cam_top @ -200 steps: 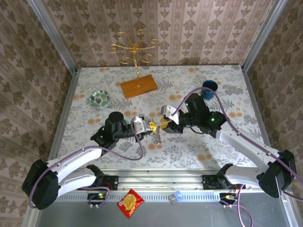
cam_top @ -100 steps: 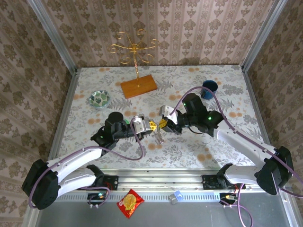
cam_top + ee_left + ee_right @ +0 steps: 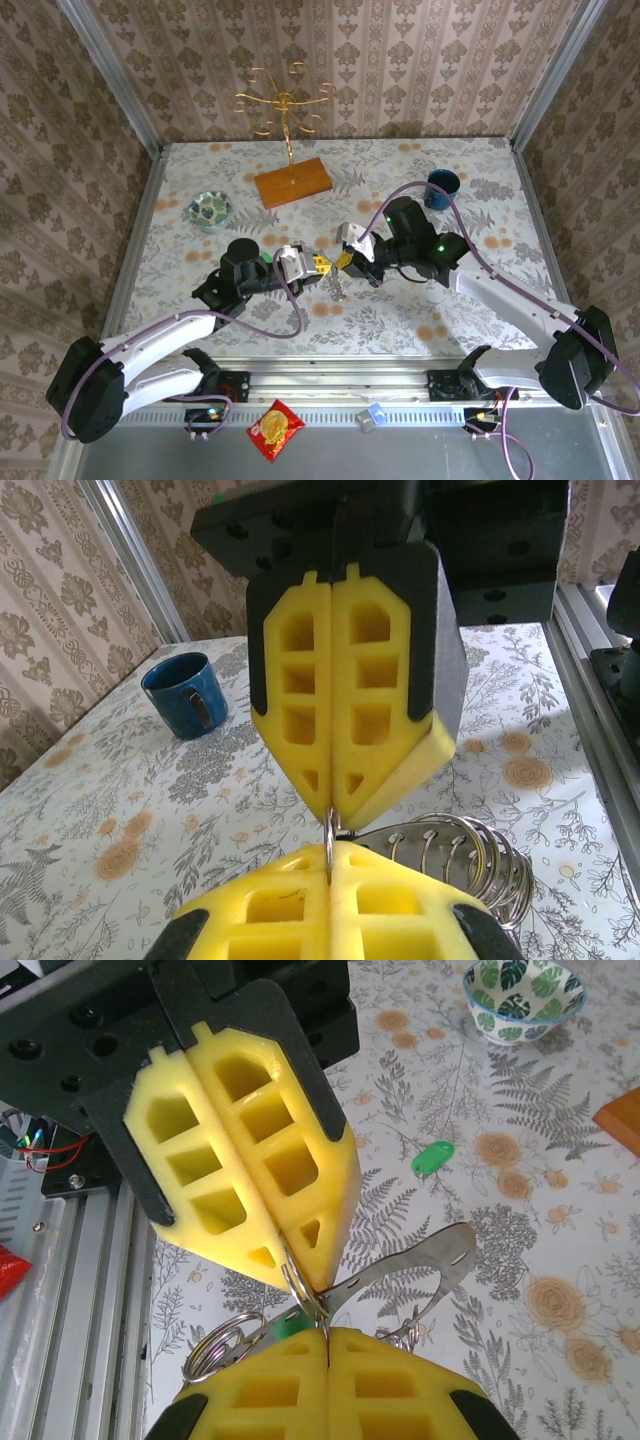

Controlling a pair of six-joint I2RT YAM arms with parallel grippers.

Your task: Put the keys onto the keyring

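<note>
My left gripper [image 3: 320,265] and right gripper [image 3: 343,260] meet tip to tip above the table's middle. Both are shut on one small split ring [image 3: 303,1282], also seen edge-on as a split ring [image 3: 330,837] between the yellow pads. From it hangs the keyring [image 3: 425,1258], a flat grey metal band loop; in the left wrist view the keyring [image 3: 430,838] carries several wire rings. A green key head [image 3: 292,1324] shows just beside the ring, partly hidden by my right gripper [image 3: 327,1332]. A second green key [image 3: 432,1156] lies flat on the table.
A blue cup [image 3: 443,188] stands at the back right and a small patterned bowl [image 3: 210,209] at the left. A gold wire stand on a wooden base [image 3: 292,182] is at the back. A red snack packet [image 3: 275,428] lies off the table in front.
The right gripper has closed its jaws and shifted slightly left, meeting the left gripper at the split ring. The left arm has held still.
</note>
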